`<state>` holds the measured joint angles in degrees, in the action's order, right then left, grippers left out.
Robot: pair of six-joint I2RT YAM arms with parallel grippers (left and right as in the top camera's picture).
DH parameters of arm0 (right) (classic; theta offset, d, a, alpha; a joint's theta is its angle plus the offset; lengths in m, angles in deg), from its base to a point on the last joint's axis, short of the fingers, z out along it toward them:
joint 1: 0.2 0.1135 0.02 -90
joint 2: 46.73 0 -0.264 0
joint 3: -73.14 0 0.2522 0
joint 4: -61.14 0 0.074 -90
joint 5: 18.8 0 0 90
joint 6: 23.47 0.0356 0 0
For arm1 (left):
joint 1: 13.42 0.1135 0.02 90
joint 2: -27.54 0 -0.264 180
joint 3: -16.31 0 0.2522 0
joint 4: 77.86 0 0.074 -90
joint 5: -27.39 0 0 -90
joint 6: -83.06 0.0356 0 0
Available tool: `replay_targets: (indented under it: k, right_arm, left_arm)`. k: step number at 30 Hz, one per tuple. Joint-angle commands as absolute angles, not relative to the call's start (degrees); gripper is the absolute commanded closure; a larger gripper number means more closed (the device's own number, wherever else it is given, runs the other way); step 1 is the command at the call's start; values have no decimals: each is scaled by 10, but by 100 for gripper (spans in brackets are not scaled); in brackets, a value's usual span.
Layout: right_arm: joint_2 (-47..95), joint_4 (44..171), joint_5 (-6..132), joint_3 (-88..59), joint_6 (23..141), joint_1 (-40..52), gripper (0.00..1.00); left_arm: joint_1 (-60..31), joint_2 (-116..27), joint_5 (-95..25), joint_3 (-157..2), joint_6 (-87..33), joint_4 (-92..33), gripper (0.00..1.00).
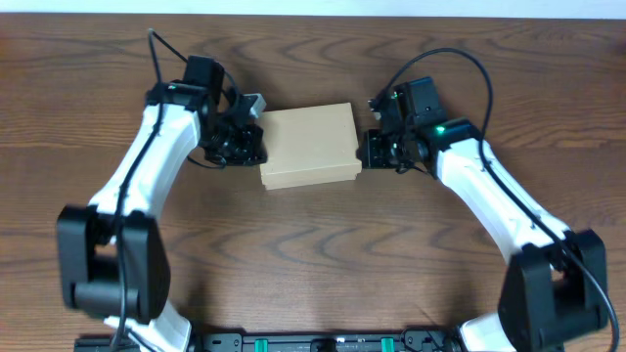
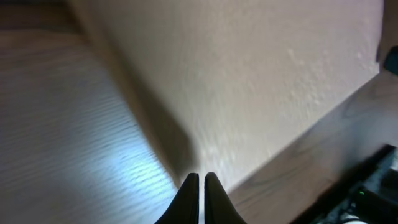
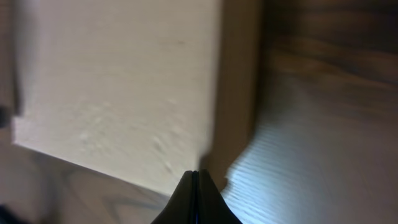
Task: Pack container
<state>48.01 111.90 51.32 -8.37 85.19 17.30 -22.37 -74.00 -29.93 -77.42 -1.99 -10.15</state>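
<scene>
- The left arm [image 1: 147,171] reaches from near left toward the middle; the left gripper [image 2: 199,178] points right, fingers [image 2: 188,198] pressed together.
- The right arm [image 1: 499,200] mirrors it; the right gripper [image 3: 194,175] points left, likewise closed.

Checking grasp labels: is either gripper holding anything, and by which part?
Nothing is held. The left gripper and right gripper are shut, tips at opposite ends of the closed container.

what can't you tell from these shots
1. What is in the box: in the overhead view its shut lid covers everything.
2. Whether the left claw or the right claw touches the box: overhead, each claw's own body covers the contact spot, and the wrist views are blurred there.
3. Which side the lid hinges on: both wrist views are blurred and cut off by the frame, and it is too small overhead.
</scene>
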Motion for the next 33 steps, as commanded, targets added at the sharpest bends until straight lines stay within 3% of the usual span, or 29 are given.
replay_targets:
  k: [1, 19, 28, 33]
  right_arm:
    - [441, 1136, 636, -79, 905, 176, 98]
    - [492, 1076, 617, -39, 952, 238, 99]
    - [482, 1126, 620, -40, 952, 237, 99]
    - [401, 1214, 664, -40, 952, 242, 99]
  left_arm:
    - [-220, -670, -341, -775, -29, -99, 94]
    - [-220, -486, -362, -774, -31, -37, 94]
    - [-220, -480, -362, -774, -31, -6, 94]
    - [-220, -445, -360, -767, -31, 40, 94]
